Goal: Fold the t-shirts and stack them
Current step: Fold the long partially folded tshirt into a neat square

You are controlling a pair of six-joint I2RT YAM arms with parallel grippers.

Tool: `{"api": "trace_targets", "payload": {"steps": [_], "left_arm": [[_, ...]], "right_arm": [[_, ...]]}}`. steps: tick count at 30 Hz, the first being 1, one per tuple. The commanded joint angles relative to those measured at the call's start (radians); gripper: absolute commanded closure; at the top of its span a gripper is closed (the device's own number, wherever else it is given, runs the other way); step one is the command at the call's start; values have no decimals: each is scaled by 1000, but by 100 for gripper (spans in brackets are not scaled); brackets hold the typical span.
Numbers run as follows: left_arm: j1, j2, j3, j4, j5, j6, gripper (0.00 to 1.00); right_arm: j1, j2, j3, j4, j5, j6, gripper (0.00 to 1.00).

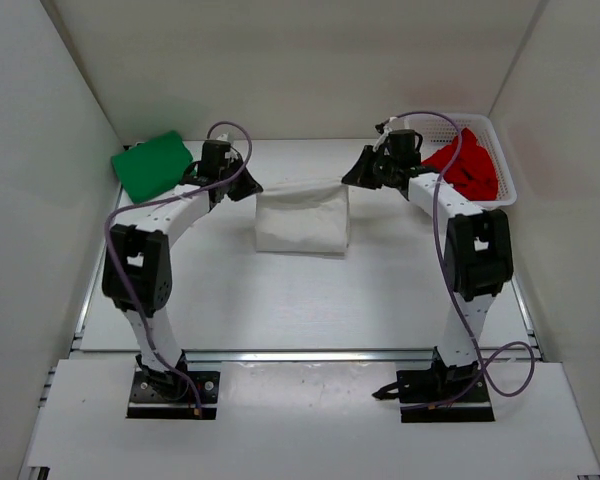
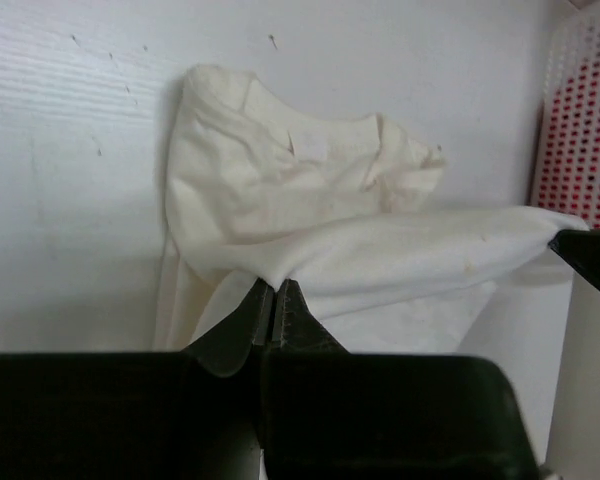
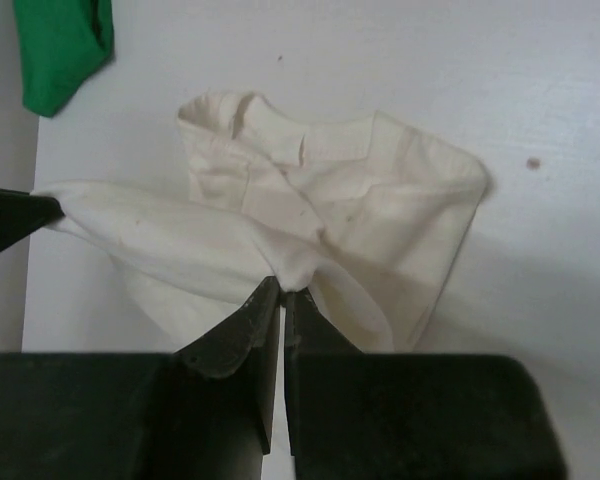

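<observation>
Far left, the green shirt [image 1: 152, 167] is lying folded on the bench [image 1: 300, 300], well clear of the action. The left jaws are pinching fully shut on one end of a lifted edge of the white shirt [image 1: 302, 225]. That edge is stretching taut across mid-bench while the rest of the cloth is resting flat below it, collar showing. The right jaws are clamping tight on the other end. Further right, the red shirt [image 1: 468, 165] is sitting bunched in the basket [image 1: 503, 150]. This looks like a fold under way: both arms should be travelling level and together, holding even tension and laying the edge down square before letting go.
</observation>
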Motion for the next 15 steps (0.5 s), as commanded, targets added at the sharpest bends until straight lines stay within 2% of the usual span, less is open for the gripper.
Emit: {"api": "trace_targets", "payload": {"steps": [1, 7, 8, 9, 12, 15], "left_arm": [[19, 124, 101, 28, -42, 0, 97], [60, 298, 259, 26, -48, -23, 93], [71, 306, 262, 49, -18, -33, 88], [80, 304, 257, 62, -4, -50, 77], [114, 256, 213, 137, 52, -84, 56], [129, 174, 153, 193, 44, -102, 54]], "right_arm": [[-40, 114, 145, -30, -16, -23, 100], [-60, 346, 457, -131, -26, -29, 100], [-59, 384, 488, -164, -29, -31, 96], [-60, 409, 539, -177, -29, -37, 89], [-51, 412, 591, -211, -24, -47, 73], [-45, 346, 558, -211, 16, -70, 63]]}}
